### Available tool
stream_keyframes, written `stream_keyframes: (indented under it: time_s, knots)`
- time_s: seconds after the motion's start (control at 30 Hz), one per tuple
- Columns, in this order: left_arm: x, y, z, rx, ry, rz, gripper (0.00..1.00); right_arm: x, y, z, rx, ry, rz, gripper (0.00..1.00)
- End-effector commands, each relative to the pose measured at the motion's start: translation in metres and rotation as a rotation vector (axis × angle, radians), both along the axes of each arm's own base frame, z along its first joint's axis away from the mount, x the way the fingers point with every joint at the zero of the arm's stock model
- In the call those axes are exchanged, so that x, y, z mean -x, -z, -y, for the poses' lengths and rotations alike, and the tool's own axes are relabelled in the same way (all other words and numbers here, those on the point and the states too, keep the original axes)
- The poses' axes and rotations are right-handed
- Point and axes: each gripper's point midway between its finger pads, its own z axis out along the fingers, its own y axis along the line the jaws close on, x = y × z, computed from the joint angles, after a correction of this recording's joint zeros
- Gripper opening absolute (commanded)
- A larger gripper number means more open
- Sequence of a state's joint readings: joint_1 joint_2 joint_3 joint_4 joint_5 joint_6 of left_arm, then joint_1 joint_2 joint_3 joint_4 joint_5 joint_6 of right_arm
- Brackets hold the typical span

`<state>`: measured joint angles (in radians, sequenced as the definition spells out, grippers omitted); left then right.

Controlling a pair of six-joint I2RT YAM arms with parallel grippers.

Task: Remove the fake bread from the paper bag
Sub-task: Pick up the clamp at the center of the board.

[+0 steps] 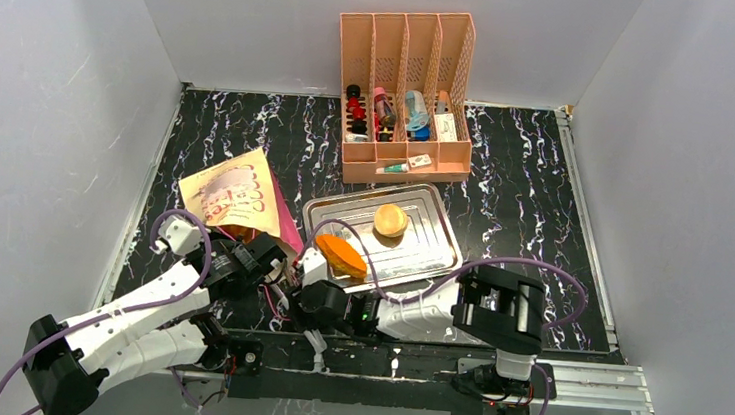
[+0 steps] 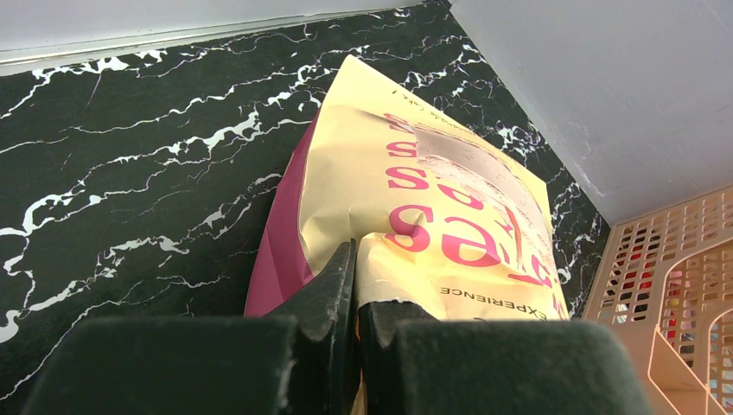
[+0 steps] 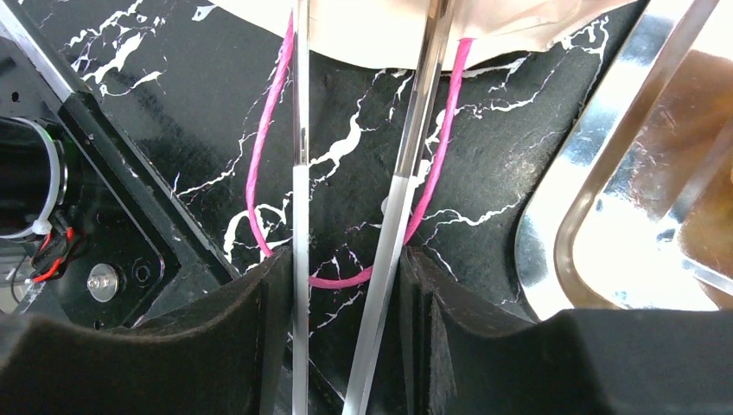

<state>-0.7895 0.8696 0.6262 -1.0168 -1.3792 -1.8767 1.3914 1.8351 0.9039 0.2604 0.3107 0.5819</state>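
The cream paper bag [image 1: 232, 194] with magenta sides lies on the black table at the left, its mouth toward the arms. My left gripper [image 1: 274, 252] is shut on the bag's rim paper [image 2: 449, 216], the fingers [image 2: 333, 285] pinching it. My right gripper [image 3: 346, 259] is part open around metal tongs [image 3: 404, 173], whose two arms run up toward the bag's mouth, tips out of view. The bag's pink cord handle [image 3: 259, 173] loops on the table under the tongs. An orange fake bread [image 1: 344, 254] lies at the near-left corner of the steel tray [image 1: 429, 258]. A round bun [image 1: 390, 220] sits on the tray.
A peach slotted organizer [image 1: 408, 40] with small items stands behind the tray and shows at the right of the left wrist view [image 2: 674, 277]. Grey walls close in the table on three sides. The tray's rim [image 3: 553, 216] is just right of my right gripper.
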Motion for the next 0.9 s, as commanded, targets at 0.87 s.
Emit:
stream_keyframes:
  time_s: [0.87]
  knots:
    - [0.002, -0.006, -0.001, 0.008, 0.005, 0.005, 0.0, -0.01, -0.057, 0.013, -0.23, -0.111, -0.101, 0.42]
